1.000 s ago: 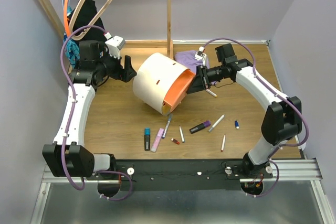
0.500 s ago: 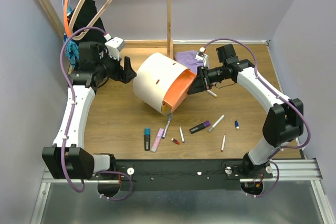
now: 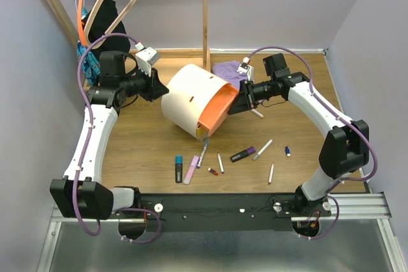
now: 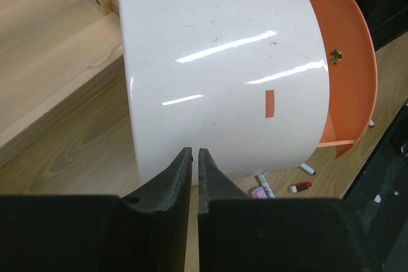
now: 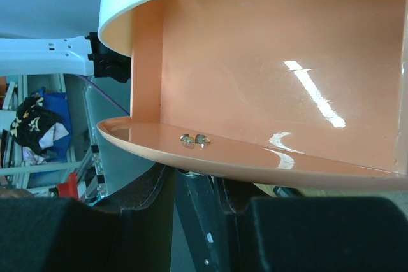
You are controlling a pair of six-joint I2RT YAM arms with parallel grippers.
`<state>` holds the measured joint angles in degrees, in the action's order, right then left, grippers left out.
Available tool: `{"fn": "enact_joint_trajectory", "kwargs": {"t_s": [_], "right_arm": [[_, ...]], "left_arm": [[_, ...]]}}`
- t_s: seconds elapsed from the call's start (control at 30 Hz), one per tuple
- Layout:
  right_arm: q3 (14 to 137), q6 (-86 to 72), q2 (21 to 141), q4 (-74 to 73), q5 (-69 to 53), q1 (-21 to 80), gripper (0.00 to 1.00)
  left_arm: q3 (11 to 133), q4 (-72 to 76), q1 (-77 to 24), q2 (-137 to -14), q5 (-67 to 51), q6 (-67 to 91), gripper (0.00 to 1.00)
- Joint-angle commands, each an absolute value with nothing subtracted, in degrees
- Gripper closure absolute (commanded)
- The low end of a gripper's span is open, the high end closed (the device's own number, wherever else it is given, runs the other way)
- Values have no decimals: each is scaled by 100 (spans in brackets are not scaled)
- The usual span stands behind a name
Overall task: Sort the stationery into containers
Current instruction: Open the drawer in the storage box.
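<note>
Seemingly drawer-opening is in hand: left gripper, jaws closed empty, is parked beside drum; right gripper is set under orange drawer, jaw state cannot be told. Next, drawer must be pulled wider.

The left arm has swung in toward the cream-white drum. Its left gripper, which hung a little way off the drum's left wall a second ago, now sits just beside it, fingertips aimed at the wall. The wrist has rolled too, carrying its white camera block toward the drum.
</note>
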<state>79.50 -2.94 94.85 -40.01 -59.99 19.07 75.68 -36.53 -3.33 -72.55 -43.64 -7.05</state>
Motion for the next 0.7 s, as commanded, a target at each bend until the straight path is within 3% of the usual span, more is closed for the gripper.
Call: {"fn": "enact_joint_trajectory", "kwargs": {"t_s": [0.0, 0.27, 0.3, 0.33, 0.4, 0.47, 0.5, 0.53, 0.63, 0.67], "right_arm": [[7822, -105, 9290, -4263, -5537, 1863, 90], [7717, -202, 9141, -4245, -5362, 1855, 88], [7691, -220, 9149, -4245, -5318, 1863, 73], [7673, -228, 9167, -4254, -5283, 1863, 65], [7681, -237, 9176, -4271, -5169, 1872, 52], [7760, -141, 9167, -4359, -5089, 1855, 48], [7883, -88, 9158, -4559, -4924, 1854, 45], [7936, 112, 9123, -4675, -4835, 1854, 44], [8408, 665, 9132, -5587, -4501, 1785, 42], [8620, 781, 9167, -5860, -4413, 1741, 42]], "left_arm": [[7594, -3700, -422, -7260, -4579, -773, 83], [7585, -3595, -475, -7348, -4544, -765, 83], [7568, -3586, -466, -7348, -4544, -765, 82], [7576, -3577, -475, -7348, -4527, -765, 80], [7576, -3568, -475, -7356, -4509, -765, 78], [7594, -3568, -475, -7348, -4483, -765, 75], [7620, -3586, -475, -7339, -4474, -773, 72], [7638, -3603, -475, -7339, -4448, -773, 60], [7743, -3621, -475, -7286, -4360, -835, 40], [7804, -3630, -475, -7269, -4307, -913, 39]]}}
